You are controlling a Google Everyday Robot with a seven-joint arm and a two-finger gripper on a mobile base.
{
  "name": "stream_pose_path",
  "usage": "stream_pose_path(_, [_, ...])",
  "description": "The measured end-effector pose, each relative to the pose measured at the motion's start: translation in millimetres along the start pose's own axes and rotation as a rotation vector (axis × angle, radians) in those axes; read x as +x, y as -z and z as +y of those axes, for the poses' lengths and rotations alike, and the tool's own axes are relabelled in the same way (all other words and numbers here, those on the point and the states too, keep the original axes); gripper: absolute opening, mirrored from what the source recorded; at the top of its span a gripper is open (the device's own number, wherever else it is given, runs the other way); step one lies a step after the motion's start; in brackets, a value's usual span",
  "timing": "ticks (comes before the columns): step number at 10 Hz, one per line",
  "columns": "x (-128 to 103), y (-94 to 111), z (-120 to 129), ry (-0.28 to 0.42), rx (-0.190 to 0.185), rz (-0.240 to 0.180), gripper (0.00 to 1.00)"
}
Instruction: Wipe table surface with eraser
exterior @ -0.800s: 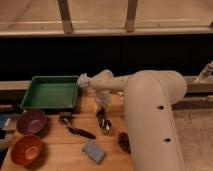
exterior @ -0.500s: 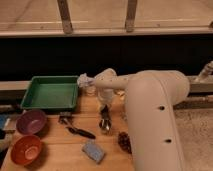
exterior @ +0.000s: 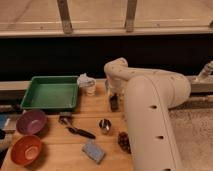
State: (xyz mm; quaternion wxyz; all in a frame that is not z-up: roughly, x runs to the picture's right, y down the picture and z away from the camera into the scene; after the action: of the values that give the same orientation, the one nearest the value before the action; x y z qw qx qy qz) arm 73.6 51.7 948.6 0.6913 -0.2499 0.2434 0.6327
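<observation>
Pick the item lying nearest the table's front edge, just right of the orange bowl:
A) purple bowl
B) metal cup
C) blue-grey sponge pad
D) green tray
C: the blue-grey sponge pad lies nearest the front edge of the tabletop, right of the orange bowl. The metal cup stands farther back. The gripper is down by the tabletop behind that cup.

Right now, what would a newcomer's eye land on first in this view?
The bulky white arm fills the right-centre, with its gripper low over the wooden tabletop, right of the green tray. Next come the purple bowl and the orange bowl, sitting separately along the front-left edge.
</observation>
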Motion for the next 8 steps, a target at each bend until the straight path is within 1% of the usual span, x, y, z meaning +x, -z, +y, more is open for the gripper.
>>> stream_pose_path(1, [-7.8, 3.7, 4.0, 0.004, -0.014, -0.009, 0.06])
stream_pose_path(2, [-14.3, 10.1, 15.5, 0.020, -0.031, -0.023, 0.06])
stream_pose_path(4, [-13.6, 21.7, 41.5, 0.072, -0.063, -0.045, 0.06])
stream_pose_path(8, [21.0, 39.3, 107.7, 0.245, -0.117, -0.081, 0.06])
